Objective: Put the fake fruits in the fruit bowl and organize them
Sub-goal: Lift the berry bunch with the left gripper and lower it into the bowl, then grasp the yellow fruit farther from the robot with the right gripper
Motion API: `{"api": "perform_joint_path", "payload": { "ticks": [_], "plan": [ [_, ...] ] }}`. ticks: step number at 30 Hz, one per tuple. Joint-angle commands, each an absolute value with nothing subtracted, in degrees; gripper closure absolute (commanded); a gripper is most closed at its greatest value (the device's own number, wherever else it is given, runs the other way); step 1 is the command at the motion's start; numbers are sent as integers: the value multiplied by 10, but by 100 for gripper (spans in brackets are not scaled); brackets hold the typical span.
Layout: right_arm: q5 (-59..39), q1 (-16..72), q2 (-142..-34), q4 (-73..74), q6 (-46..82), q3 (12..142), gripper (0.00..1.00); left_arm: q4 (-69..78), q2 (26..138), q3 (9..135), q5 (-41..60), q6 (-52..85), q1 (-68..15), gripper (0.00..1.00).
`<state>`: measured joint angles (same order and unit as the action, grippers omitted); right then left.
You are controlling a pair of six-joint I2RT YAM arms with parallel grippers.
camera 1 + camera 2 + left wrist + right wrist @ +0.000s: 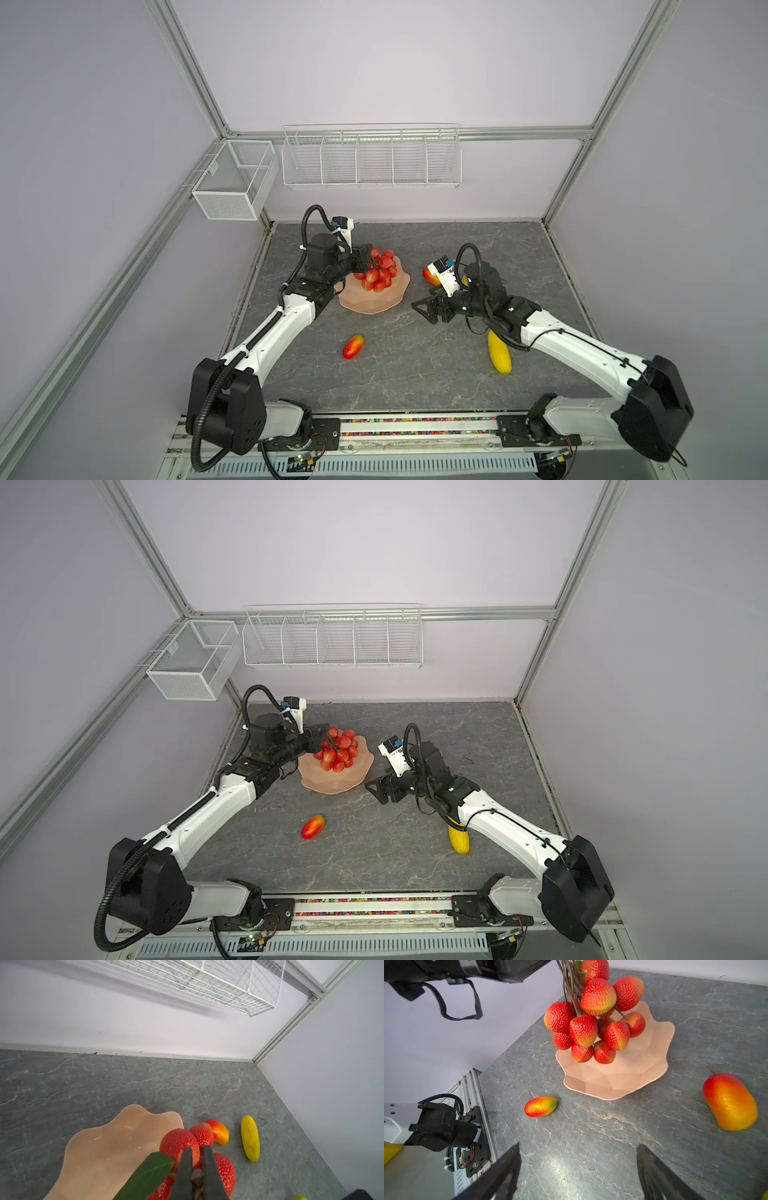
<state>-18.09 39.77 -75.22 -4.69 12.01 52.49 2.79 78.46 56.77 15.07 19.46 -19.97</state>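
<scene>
Placement: left tool (366, 261) clamps lychee-like bunch (379, 272) by stems above fruit bowl (374, 306); right tool (578, 1147) wide, empty. Next prob.: lower & release.

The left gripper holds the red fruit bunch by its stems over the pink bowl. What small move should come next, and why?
Probably lower the left gripper a little, so the red fruit bunch settles in the pink bowl before release. The jaws are shut on the stems, the bunch hangs over the bowl's side nearest that arm, and the bowl holds nothing else.
</scene>
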Motion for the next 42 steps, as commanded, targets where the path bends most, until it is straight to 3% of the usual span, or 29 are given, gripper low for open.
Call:
{"api": "perform_joint_path", "payload": {
  "ticks": [1,19,27,32,33,34,38,42],
  "plan": [
    [-198,407,-779,-14,123,549,12,86,821,547,194,218,-179,100],
    [-189,414,-837,-4,128,568,12,194,933,501,170,201,-157,98],
    [-191,414,-861,-4,127,580,12,206,946,495,175,198,-143,64],
    [-95,403,-860,-28,165,581,12,209,897,477,156,200,-143,39],
    [-77,394,-863,-43,179,583,12,209,882,472,152,198,-143,32],
    [-61,383,-867,-57,192,586,12,207,866,467,151,195,-145,2],
    [6,326,-868,-103,246,576,12,136,810,470,139,144,-172,1],
    [67,254,-872,-153,308,565,12,46,771,485,138,67,-261,1]
  ]
}}
